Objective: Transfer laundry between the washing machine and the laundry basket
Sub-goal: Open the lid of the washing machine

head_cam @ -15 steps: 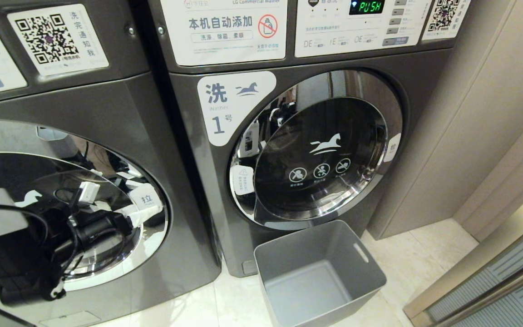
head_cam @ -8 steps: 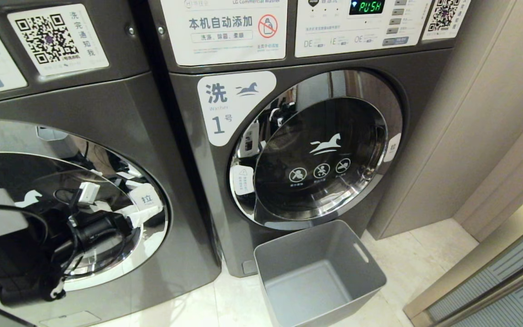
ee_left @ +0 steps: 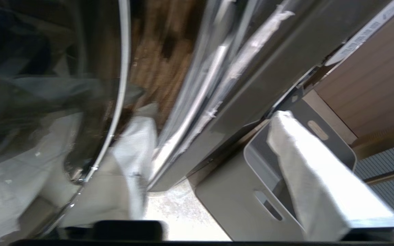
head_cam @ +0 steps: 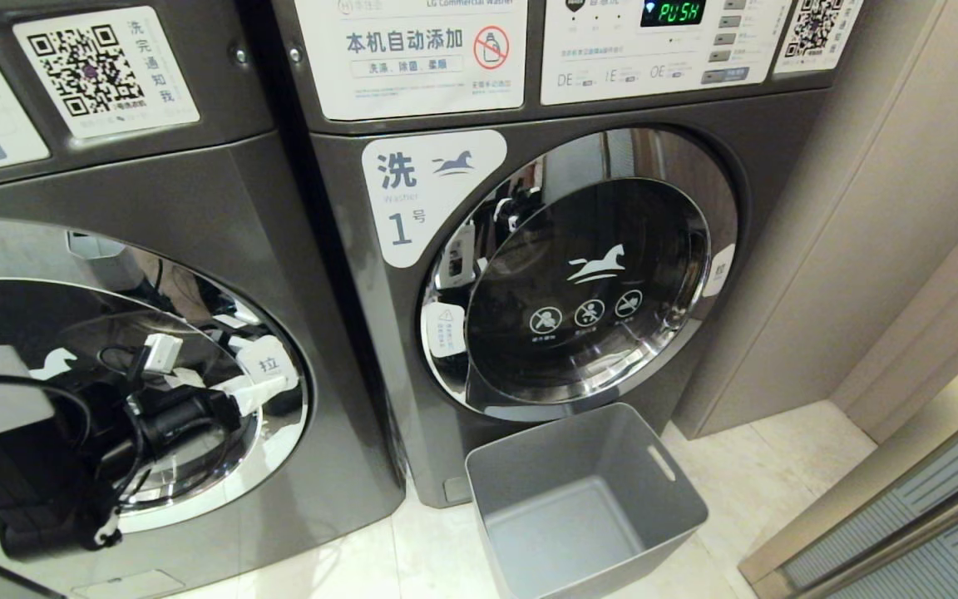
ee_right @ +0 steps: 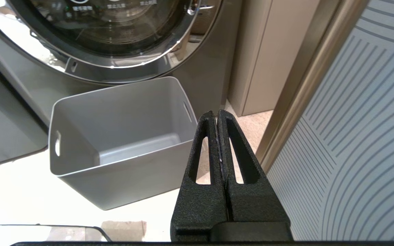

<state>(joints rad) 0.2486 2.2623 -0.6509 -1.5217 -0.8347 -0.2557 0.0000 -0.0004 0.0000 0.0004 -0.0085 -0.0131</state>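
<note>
**Task status.** Early, as far as you can judge: no laundry shows anywhere, neither in a gripper nor on the floor. Both machine doors are shut. Opening a door and the whole transfer are left to do.

**Item 1: left washing machine (head_cam: 196,191).** Its round door (head_cam: 196,308) is closed. The glass is dark and mirror-like, so you cannot tell what is in the drum.

**Item 2: right washing machine (head_cam: 346,249), marked number one.** Its door (head_cam: 587,274) is closed and the panel is lit. Its contents are also hidden behind dark glass.

**Item 3: laundry basket (head_cam: 570,449).** It is a grey plastic tub with slot handles, standing upright on the floor tiles (head_cam: 778,449). It sits just in front of the right machine, below its door. It is empty and the bare bottom shows.

**Item 4: left gripper (head_cam: 213,373).** It is held close against the right-hand edge of the left machine's door, near the white pull tab (head_cam: 269,364). In the left wrist view its white fingers (ee_left: 313,177) stand well apart and nothing is clasped between them. You cannot tell from these views whether a finger touches the door edge. Your likely step in hand is taking hold of this door to pull it open.

**Item 5: right gripper (ee_right: 217,116).** It is parked low on the robot's right and looks past the basket's near corner. The jaws are pressed fully together and hold nothing.

**Item 6: laundry.** Not seen. If there is any, it is presumably inside one of the drums.
</note>
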